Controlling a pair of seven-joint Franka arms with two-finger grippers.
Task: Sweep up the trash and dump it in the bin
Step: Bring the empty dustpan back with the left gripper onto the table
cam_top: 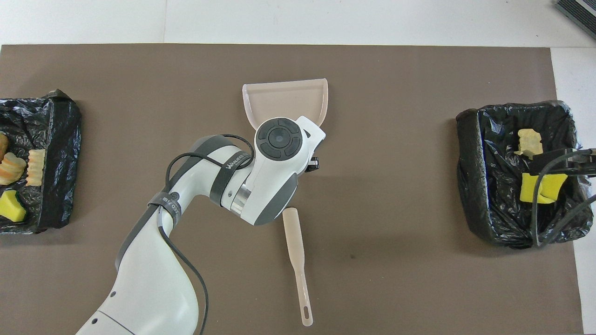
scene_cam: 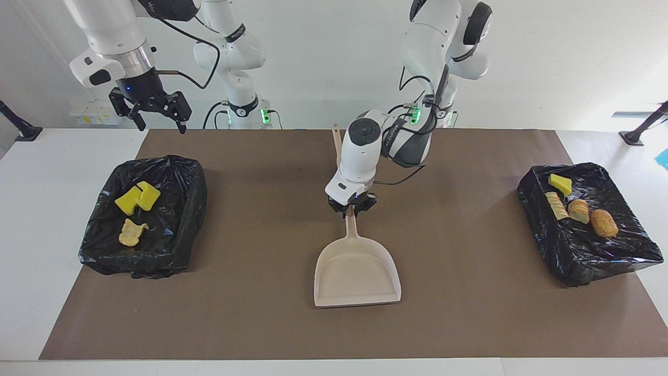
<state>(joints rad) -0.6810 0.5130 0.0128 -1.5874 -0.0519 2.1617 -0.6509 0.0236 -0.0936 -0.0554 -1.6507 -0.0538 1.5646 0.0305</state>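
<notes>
In the facing view, at the upper left of the frame, the right gripper (scene_cam: 156, 112) hangs in the air over the table edge near the robots, and its two black fingers stand apart with nothing between them; in the overhead view only its cable and a dark part show at the right edge, over the bin there. Below it, at the middle left of the facing view, stands the black plastic-lined bin at the right arm's end (scene_cam: 180, 209) with three pieces of the trash inside: two bright yellow sponge pieces (scene_cam: 137, 198) touching each other and one pale yellow crumbly scrap (scene_cam: 131, 233). In the centre of the frame the left gripper (scene_cam: 353, 209) is low over the thin handle of the beige plastic dustpan (scene_cam: 357, 271), and its fingers are closed on the handle; the overhead view hides this grip under the white wrist and shows only the wide mouth of the pan at the upper centre. The overhead view shows clearly the beige flat brush handle (cam_top: 296, 260) lying on the brown mat (scene_cam: 469, 313) at the lower centre, nearer to the robots than the dustpan; in the facing view only its tip shows above the wrist. At the middle right of the facing view, the second black-lined bin at the left arm's end (scene_cam: 616, 250) contains four scraps: one yellow sponge wedge (scene_cam: 560, 184), one pale ridged piece (scene_cam: 556, 204) and two orange-tan foam chunks (scene_cam: 591, 216).
</notes>
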